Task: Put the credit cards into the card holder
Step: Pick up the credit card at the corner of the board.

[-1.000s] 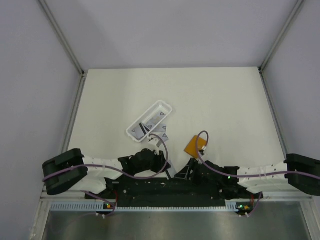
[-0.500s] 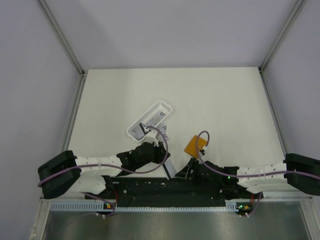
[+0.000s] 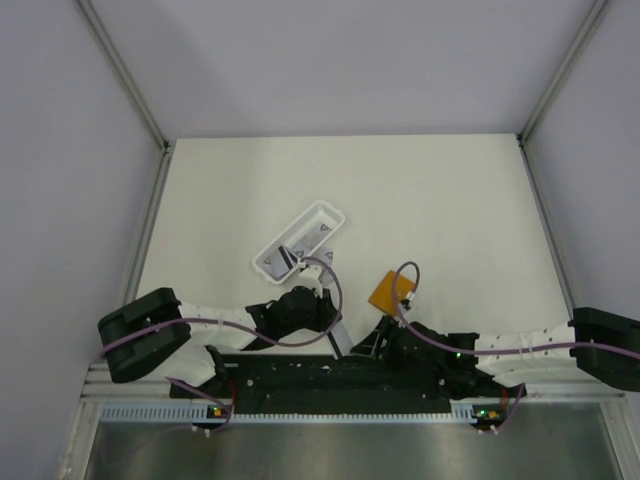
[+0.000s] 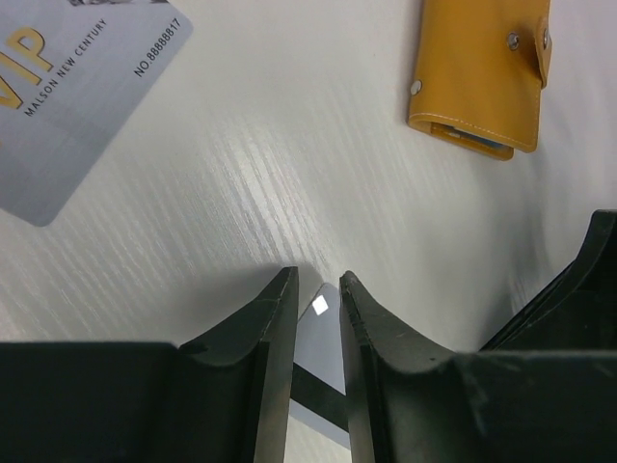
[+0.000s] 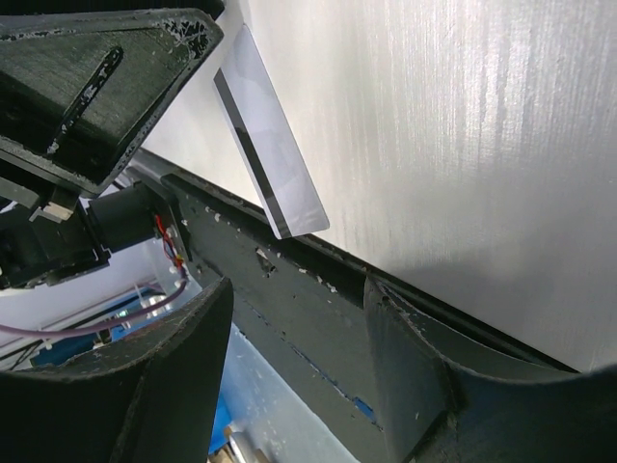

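White tabletop (image 4: 289, 145): left gripper (image 4: 316, 289) closes in on a striped credit card (image 4: 316, 342) left of the card holder (image 4: 477, 77); right gripper (image 5: 299, 282) gapes empty.

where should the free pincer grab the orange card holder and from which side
Come from above with the open right pincer and pinch the flat orange-tan rectangular card holder across the two edges flanking its mouth. It lies flat, and the mouth faces the left pincer closing in on a white black-striped card, so that end likely should stay clear.
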Controlling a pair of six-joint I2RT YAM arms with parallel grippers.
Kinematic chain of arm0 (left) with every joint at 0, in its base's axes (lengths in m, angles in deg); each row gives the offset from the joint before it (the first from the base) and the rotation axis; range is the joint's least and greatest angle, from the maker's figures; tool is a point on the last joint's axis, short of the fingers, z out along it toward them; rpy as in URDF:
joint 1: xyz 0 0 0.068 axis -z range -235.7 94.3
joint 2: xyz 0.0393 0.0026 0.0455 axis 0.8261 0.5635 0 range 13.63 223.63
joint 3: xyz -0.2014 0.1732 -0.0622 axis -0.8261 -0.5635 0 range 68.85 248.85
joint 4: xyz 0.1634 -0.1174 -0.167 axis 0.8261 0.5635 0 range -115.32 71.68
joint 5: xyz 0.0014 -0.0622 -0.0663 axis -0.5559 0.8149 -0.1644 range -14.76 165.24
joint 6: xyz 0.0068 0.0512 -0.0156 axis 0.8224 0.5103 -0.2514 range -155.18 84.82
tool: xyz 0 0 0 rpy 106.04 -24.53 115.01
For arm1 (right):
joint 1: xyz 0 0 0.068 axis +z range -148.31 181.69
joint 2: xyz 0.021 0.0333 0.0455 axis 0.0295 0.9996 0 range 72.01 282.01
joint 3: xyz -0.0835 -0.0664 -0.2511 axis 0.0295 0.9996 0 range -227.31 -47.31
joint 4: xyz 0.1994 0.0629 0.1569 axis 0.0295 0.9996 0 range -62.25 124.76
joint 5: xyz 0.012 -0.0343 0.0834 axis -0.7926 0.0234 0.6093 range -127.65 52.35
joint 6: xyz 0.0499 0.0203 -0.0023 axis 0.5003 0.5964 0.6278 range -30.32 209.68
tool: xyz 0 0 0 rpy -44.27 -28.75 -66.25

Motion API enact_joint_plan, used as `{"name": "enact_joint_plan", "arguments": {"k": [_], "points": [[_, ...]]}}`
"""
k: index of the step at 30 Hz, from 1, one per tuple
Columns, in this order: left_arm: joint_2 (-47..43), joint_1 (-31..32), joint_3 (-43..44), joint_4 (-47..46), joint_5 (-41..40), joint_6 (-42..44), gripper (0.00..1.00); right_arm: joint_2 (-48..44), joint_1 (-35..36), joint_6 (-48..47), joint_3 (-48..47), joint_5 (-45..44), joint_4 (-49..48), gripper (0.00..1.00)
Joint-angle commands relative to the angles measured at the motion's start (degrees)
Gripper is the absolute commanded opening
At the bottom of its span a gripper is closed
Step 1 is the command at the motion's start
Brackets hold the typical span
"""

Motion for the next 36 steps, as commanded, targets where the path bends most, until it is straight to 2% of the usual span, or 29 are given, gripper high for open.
{"name": "enact_joint_plan", "arguments": {"k": [1, 11, 25, 30, 36], "points": [[0.80, 0.53, -1.68, -1.41, 1.68, -2.23, 0.30, -0.04, 0.44, 0.55, 6.16, -0.49, 1.11, 0.57], [-0.87, 2.11, -4.59, -1.33, 0.71, -4.34, 0.30, 4.17, 0.44, 1.87, 6.69, -0.14, -3.81, 0.57], [-2.19, 3.96, -6.61, -1.33, -0.61, -6.71, 0.29, 20.17, 0.53, 3.10, 6.51, 2.76, -20.15, 0.57], [-2.80, 3.96, -6.96, -0.89, -0.87, -6.72, 0.29, 24.21, 0.44, 3.63, 6.78, 3.11, -24.03, 0.50], [-3.15, 4.13, -7.66, -0.89, -1.05, -7.24, 0.29, 24.84, 0.53, 3.63, 6.78, 2.06, -23.42, 0.40]]}}
